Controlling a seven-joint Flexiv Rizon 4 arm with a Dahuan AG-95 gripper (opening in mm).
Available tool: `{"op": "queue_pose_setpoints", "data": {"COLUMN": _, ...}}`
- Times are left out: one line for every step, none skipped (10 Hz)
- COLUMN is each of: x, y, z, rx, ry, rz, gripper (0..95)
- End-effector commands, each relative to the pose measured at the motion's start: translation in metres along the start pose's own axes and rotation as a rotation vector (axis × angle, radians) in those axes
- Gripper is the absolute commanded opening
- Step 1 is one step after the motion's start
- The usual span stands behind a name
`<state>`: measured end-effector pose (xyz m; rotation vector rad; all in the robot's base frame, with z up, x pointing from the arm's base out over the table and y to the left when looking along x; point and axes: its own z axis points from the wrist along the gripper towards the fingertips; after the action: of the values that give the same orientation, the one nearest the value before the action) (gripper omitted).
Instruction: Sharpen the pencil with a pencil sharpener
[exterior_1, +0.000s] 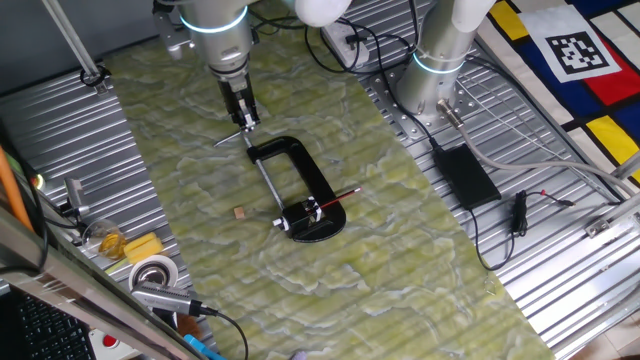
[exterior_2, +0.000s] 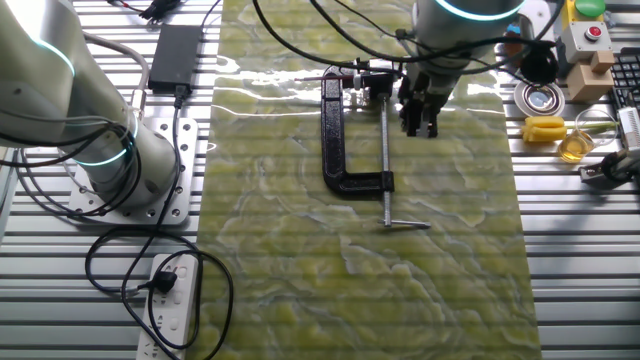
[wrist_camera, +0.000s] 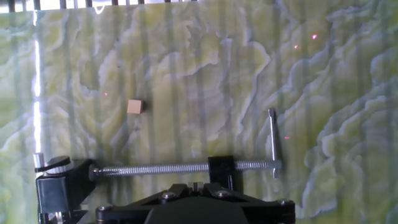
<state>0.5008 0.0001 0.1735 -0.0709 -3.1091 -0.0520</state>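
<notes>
Pencil: the red pencil (exterior_1: 334, 199) lies slanted across the black end of the C-clamp's frame, one end at the pencil sharpener (exterior_1: 301, 214) and the other end sticking out past the frame's edge.
Pencil sharpener: small black block with pale bits, sitting on the frame at the fixed jaw end of the C-clamp (exterior_1: 297, 168).
End effector: the end effector (exterior_1: 246, 119) hangs over the handle end of the clamp's screw, well apart from pencil and sharpener; its two dark fingers (exterior_2: 419, 112) point down and are closed together.
What lies between: the whole C-clamp, black frame and silver screw (wrist_camera: 180, 168), stretches from under the end effector to the sharpener.
Hand view: shows the screw, its crossbar handle (wrist_camera: 272, 140) and the sharpener's corner (wrist_camera: 56, 186); the pencil is out of frame.
Nearby: a small tan cube (exterior_1: 239, 212) lies alone on the worktop (exterior_1: 400, 250), near the clamp.
Worktop edge: a tape roll (exterior_1: 153, 272), yellow pieces (exterior_1: 142, 247) and a power brick (exterior_1: 465, 175) lie off the green mat.
</notes>
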Motion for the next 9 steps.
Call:
{"op": "queue_pose_setpoints", "data": {"x": 0.0017, "y": 0.0003, "z": -0.0008, "rx": 0.008, "ry": 0.005, "rz": -0.009, "gripper": 0.0}}
{"op": "queue_pose_setpoints", "data": {"x": 0.0017, "y": 0.0003, "z": -0.0008, "rx": 0.017, "ry": 0.009, "rz": -0.017, "gripper": 0.0}}
{"op": "queue_pose_setpoints", "data": {"x": 0.0017, "y": 0.0003, "z": -0.0008, "rx": 0.03, "ry": -0.003, "rz": -0.034, "gripper": 0.0}}
{"op": "queue_pose_setpoints", "data": {"x": 0.0017, "y": 0.0003, "z": -0.0008, "rx": 0.03, "ry": -0.002, "rz": -0.03, "gripper": 0.0}}
{"op": "queue_pose_setpoints", "data": {"x": 0.0017, "y": 0.0003, "z": -0.0008, "rx": 0.023, "ry": 0.003, "rz": -0.051, "gripper": 0.0}}
{"op": "queue_pose_setpoints", "data": {"x": 0.0017, "y": 0.0003, "z": -0.0008, "rx": 0.002, "ry": 0.01, "rz": -0.065, "gripper": 0.0}}
{"op": "queue_pose_setpoints", "data": {"x": 0.0017, "y": 0.0003, "z": -0.0008, "rx": -0.004, "ry": 0.022, "rz": -0.067, "gripper": 0.0}}
{"op": "queue_pose_setpoints", "data": {"x": 0.0017, "y": 0.0003, "z": -0.0008, "rx": -0.015, "ry": 0.031, "rz": -0.075, "gripper": 0.0}}
{"op": "queue_pose_setpoints", "data": {"x": 0.0017, "y": 0.0003, "z": -0.0008, "rx": -0.017, "ry": 0.031, "rz": -0.083, "gripper": 0.0}}
